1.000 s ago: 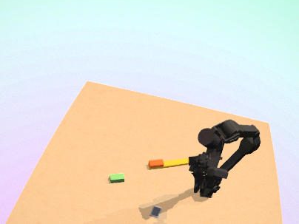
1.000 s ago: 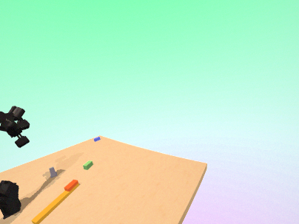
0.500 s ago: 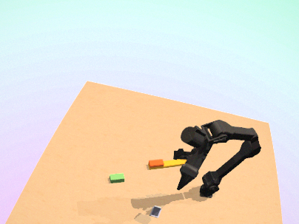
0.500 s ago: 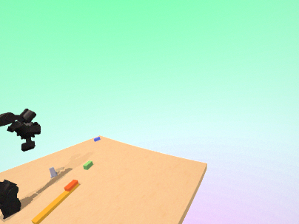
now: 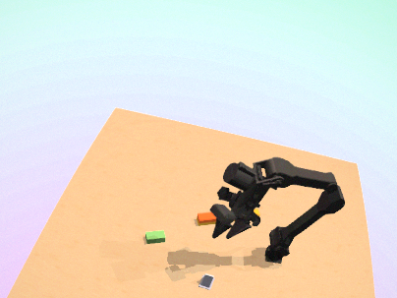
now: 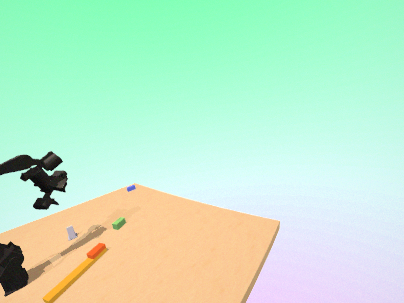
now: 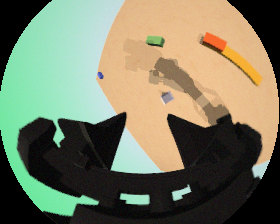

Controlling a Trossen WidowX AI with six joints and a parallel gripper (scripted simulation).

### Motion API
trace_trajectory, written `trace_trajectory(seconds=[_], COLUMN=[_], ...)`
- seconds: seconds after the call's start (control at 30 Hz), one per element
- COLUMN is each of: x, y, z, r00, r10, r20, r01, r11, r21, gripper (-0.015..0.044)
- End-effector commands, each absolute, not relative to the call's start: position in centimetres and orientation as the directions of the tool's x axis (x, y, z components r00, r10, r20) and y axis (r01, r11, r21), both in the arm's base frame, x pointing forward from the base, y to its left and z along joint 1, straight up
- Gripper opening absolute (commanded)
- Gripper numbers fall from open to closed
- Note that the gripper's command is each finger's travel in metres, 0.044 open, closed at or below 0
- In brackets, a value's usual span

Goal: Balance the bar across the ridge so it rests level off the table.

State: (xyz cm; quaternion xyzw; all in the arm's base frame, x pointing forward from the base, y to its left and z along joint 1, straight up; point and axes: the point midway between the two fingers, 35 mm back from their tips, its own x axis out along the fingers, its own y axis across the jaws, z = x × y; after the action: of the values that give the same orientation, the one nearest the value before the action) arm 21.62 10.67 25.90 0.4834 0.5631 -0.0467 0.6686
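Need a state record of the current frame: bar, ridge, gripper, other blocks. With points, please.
bar: yellow bar with orange block at one end [image 5: 206, 218] [image 6: 75, 276] [image 7: 242, 64], lying on table
ridge: probably small grey piece [image 5: 206, 281] [image 6: 71, 233] [image 7: 167, 97], nothing across it
gripper: black, open, raised [image 5: 223, 237] [image 7: 146, 116], holding nothing
green block: [image 5: 155, 237] [image 6: 119, 223] [image 7: 155, 41] on table
blue block: [image 6: 131, 188] [image 7: 100, 75] near table corner

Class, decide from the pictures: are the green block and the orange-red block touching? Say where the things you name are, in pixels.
Apart: the exterior view shows bare tabletop between the green block [image 5: 155, 237] [image 6: 119, 223] [image 7: 155, 41] and the orange-red block [image 5: 206, 217] [image 6: 96, 251] [image 7: 215, 41].
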Motion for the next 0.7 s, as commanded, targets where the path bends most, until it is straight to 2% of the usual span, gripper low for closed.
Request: trace_trajectory(seconds=[0.0, 0.33, 0.67], x=[22.6, 24.1, 24.5], y=[8.8, 4.3, -0.1], z=[24.6, 22.2, 20.1], r00=[0.364, 0.359, 0.32], r10=[0.42, 0.294, 0.198], r20=[-0.831, -0.886, -0.927], r01=[0.721, 0.889, 0.946], r11=[0.437, 0.182, -0.113], r21=[0.537, 0.42, 0.302], gripper=[0.0315, 0.0315, 0.0315])
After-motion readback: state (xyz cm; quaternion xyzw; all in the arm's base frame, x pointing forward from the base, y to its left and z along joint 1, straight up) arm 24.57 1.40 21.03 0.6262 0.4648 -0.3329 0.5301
